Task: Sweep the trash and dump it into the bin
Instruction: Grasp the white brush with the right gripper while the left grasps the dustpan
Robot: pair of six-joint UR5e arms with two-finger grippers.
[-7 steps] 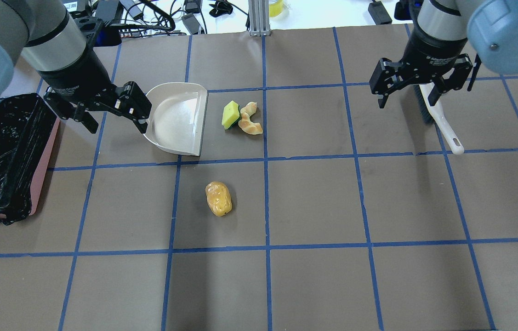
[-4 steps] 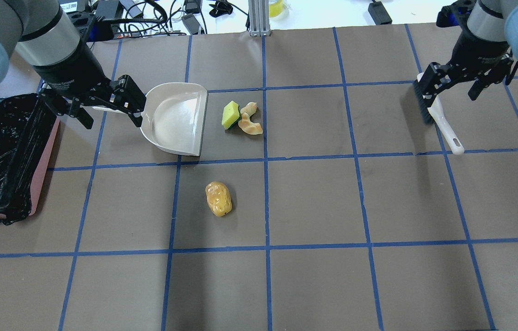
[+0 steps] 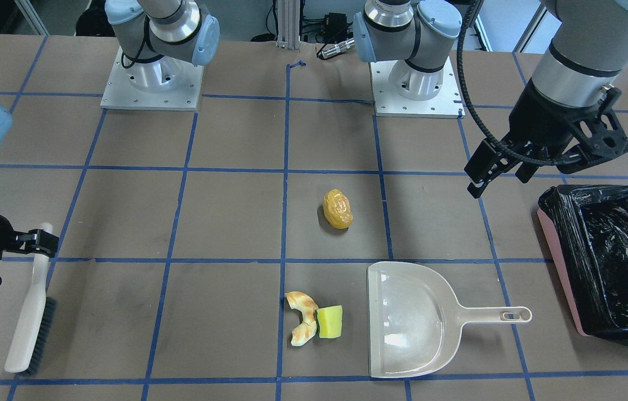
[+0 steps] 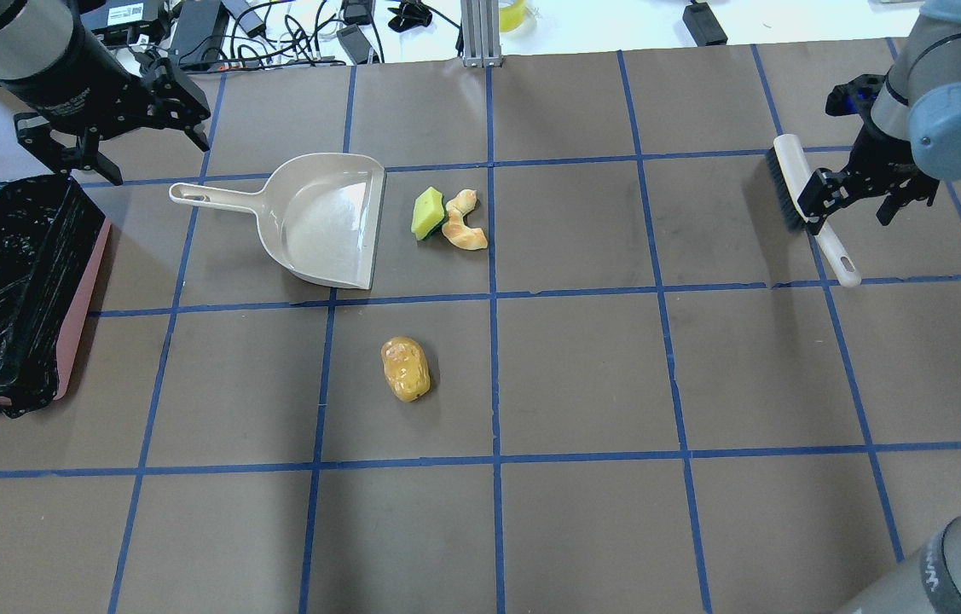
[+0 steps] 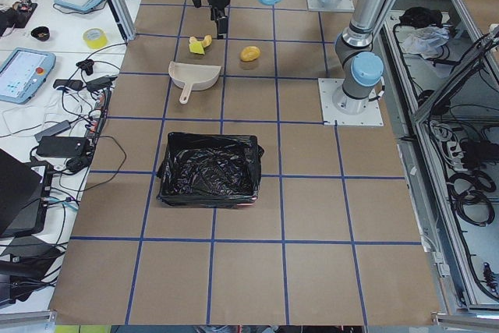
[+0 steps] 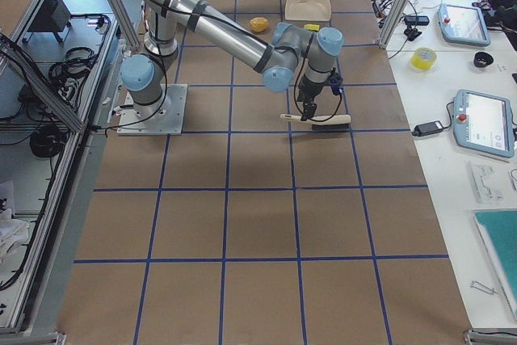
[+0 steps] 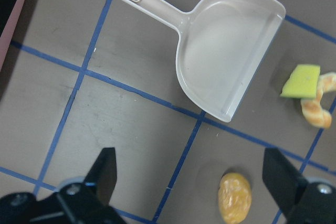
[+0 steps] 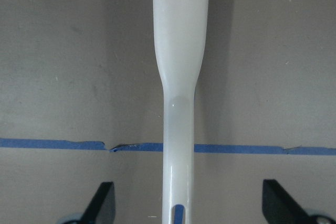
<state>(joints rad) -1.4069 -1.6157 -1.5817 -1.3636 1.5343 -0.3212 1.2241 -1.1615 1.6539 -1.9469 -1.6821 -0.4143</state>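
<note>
Hovering over the brown table [image 4: 582, 375], our left hand [image 7: 189, 169] gaped empty. Our right hand [image 8: 189, 192] straddled the white plastic brush [image 3: 29, 317], fingers spread.

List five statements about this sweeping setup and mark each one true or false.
1. The beige plastic dustpan is empty. True.
2. The glossy amber-yellow lump sits inside the pink bin lined with black plastic. False: it lies on the brown table, outside both bin and dustpan.
3. The right gripper has its fingers open on either side of the handle of the white brush. True.
4. The left gripper is shut on the dustpan's handle. False: it is open, holds nothing and is away from the handle.
5. The yellow sponge block with a green side lies against the curved tan-and-white croissant-like piece. True.
</note>
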